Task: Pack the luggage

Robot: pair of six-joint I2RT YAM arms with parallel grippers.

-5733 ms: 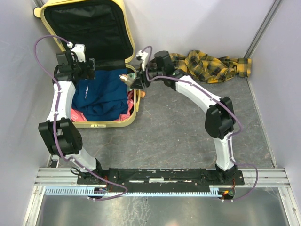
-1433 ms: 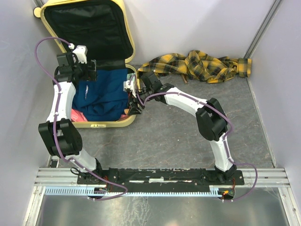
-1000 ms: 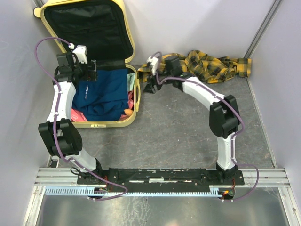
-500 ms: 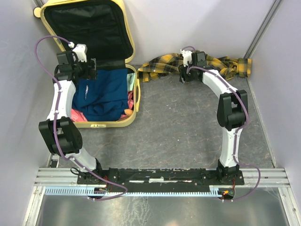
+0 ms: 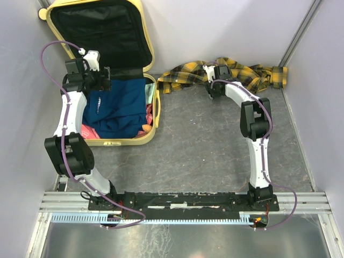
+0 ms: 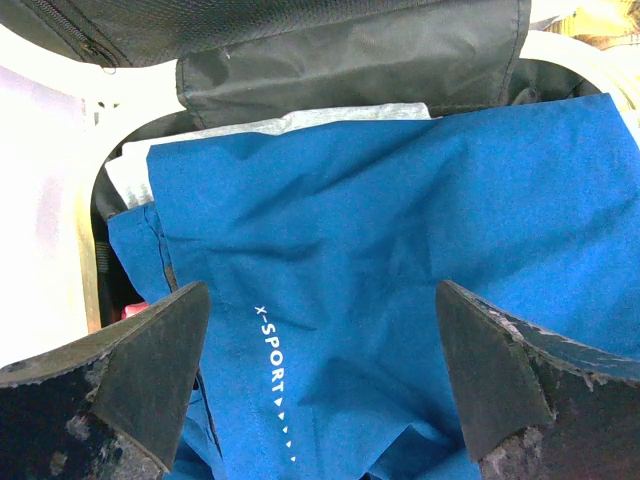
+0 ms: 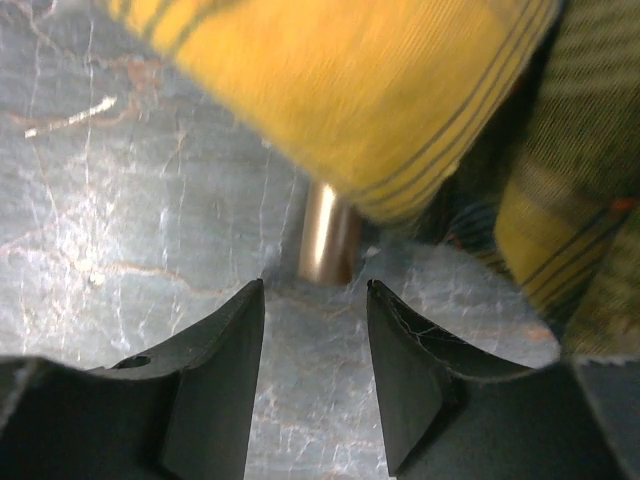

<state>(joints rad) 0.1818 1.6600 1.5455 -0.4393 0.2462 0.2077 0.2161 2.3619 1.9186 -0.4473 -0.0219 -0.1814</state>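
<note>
The luggage (image 5: 152, 54), a pale-yellow hard-shell suitcase, lies open at the back left with its black-lined lid up. A blue "X-SPORT" garment (image 5: 115, 107) fills its base, with pink and orange items (image 5: 148, 119) at its right side. My left gripper (image 5: 102, 86) hangs open and empty over the garment (image 6: 400, 230); its jaws (image 6: 320, 300) stand wide apart. My right gripper (image 5: 211, 91) is open and empty, low over the floor at the near edge of the yellow-and-black plaid cloth (image 5: 242, 72). In the right wrist view a brass-coloured cylinder (image 7: 328, 240) pokes out from under the cloth (image 7: 370, 100), just beyond the gripper (image 7: 315, 295).
Grey marbled floor (image 5: 204, 145) runs between the suitcase and the right wall. White walls close in on the left, back and right. A yellow rolled end (image 5: 279, 75) lies at the cloth's far right. A zipped black lining (image 6: 300, 60) is behind the garment.
My right arm has swung from the suitcase's right rim over to the plaid cloth at the back. An orange item now lies in the suitcase's right side. The left arm has barely moved.
</note>
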